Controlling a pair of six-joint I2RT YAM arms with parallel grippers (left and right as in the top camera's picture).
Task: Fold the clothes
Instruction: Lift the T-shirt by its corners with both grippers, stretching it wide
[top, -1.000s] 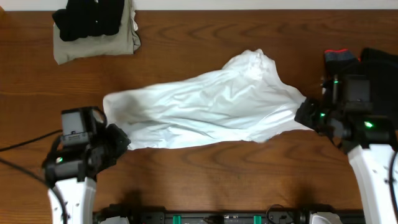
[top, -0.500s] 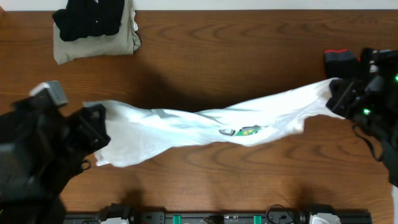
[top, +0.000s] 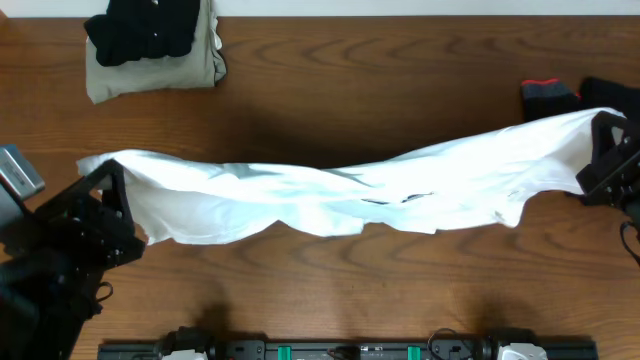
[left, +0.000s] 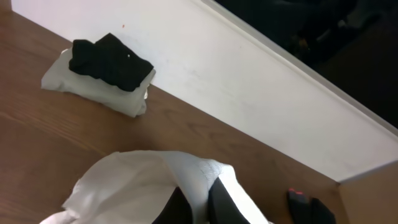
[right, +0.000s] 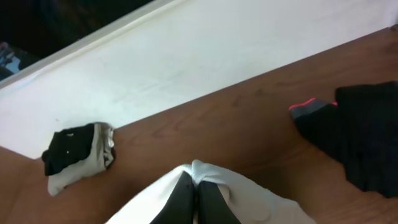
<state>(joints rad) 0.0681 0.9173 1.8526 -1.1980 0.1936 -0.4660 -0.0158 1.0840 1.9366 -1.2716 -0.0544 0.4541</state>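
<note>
2 ends of white shirt (top: 340, 195) pinched, left gripper (left: 199, 202) and right gripper (right: 194, 199) clenched, shirt spanning table (top: 380, 80), folded pile (top: 155, 45) well apart.

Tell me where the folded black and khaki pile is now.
Overhead, the folded pile sits at the table's far left corner, well clear of the stretched white shirt.
</note>
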